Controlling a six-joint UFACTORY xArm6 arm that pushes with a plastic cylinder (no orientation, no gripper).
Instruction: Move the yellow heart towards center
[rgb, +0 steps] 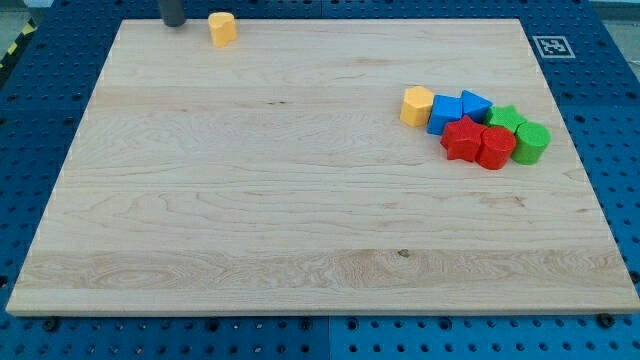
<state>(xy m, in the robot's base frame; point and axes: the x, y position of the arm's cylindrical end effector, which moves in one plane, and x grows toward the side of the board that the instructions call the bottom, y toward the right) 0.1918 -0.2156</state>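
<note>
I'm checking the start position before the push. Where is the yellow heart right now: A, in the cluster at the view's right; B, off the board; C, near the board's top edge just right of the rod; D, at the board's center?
C: the yellow heart sits alone by the wooden board's top edge, just to the view's right of my tip, with a gap between them.

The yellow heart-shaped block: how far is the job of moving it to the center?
Nothing looks done: the yellow heart-shaped block sits at the wooden board's top edge. In hand: my tip stands just to its left, apart. Left: the whole push toward center.
</note>
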